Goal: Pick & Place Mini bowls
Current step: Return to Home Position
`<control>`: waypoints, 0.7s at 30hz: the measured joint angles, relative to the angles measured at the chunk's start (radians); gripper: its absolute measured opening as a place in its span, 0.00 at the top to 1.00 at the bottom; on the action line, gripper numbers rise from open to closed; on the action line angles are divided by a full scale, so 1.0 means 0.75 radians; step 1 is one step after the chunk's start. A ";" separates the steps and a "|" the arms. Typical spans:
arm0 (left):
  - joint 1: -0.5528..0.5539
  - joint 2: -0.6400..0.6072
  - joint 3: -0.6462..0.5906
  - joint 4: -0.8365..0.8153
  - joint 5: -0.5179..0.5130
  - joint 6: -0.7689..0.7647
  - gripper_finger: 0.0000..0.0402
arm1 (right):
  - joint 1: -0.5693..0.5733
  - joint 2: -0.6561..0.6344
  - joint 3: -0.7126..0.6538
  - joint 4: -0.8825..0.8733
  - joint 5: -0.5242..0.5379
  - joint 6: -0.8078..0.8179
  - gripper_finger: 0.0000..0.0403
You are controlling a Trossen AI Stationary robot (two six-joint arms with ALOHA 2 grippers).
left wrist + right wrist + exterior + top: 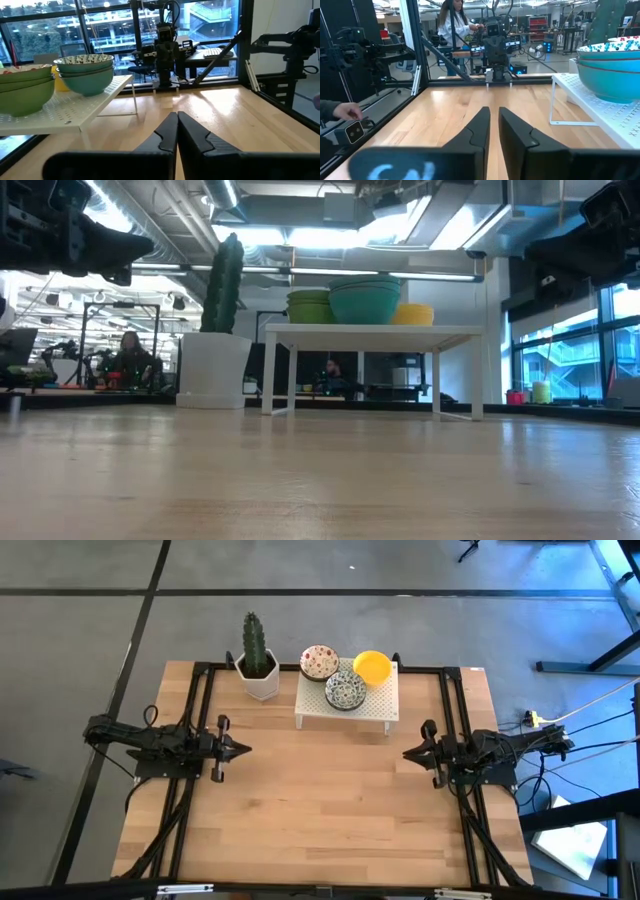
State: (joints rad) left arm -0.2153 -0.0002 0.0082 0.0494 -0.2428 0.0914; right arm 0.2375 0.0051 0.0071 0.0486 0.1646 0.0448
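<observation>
Left gripper (243, 750) sits clenched and empty over the left side of the wooden table (320, 820). The right gripper (408, 752), fingers a thin slit apart, grasps nothing at the right. A pale marking on its body is too blurred to read. The mini bowls form three stacks on the white perforated rack (382, 706): red-specked stack (319, 662), blue-green stack (346, 690), yellow stack (372, 667), beside one potted cactus (258, 658)

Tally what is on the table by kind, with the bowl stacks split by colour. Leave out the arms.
Red-speckled bowl stack: 1
Blue-green patterned bowl stack: 1
Yellow bowl stack: 1
White rack: 1
Cactus pot: 1
Total: 5
</observation>
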 joint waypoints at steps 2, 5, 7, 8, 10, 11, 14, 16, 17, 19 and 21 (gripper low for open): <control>0.000 0.000 0.000 0.000 0.001 0.000 0.98 | 0.000 0.000 0.000 0.000 0.000 0.000 0.90; 0.000 0.000 0.000 0.000 0.001 0.000 0.98 | 0.000 0.000 0.000 0.000 0.000 0.000 0.90; 0.000 0.000 0.000 0.000 0.002 0.000 0.98 | 0.000 0.000 0.000 0.000 0.000 0.000 0.90; 0.000 0.000 0.000 0.000 0.002 0.000 0.99 | 0.000 0.000 0.000 0.000 0.000 0.000 0.90; 0.000 0.000 0.000 0.000 0.002 0.000 0.98 | 0.000 0.000 0.000 0.000 0.000 0.000 0.90; 0.000 0.000 0.000 0.000 0.002 0.000 0.98 | 0.000 0.000 0.000 0.000 0.000 0.000 0.90; 0.000 0.000 0.000 0.000 0.002 0.000 0.98 | 0.000 0.000 0.000 0.000 -0.001 0.000 0.90; 0.000 0.000 0.000 0.000 0.002 0.001 0.98 | 0.000 0.000 0.000 0.000 -0.001 0.000 0.90; 0.000 0.000 0.000 0.000 0.002 0.001 0.99 | 0.000 0.000 0.000 0.000 -0.001 0.000 0.90; 0.000 0.000 0.000 0.000 0.002 0.001 0.99 | 0.000 0.000 0.000 0.000 -0.001 0.000 0.90; 0.000 0.000 0.000 0.000 0.002 0.001 0.99 | 0.000 0.000 0.000 0.000 -0.001 0.000 0.90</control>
State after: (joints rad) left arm -0.2153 -0.0002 0.0082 0.0494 -0.2417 0.0917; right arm 0.2377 0.0051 0.0071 0.0486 0.1642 0.0448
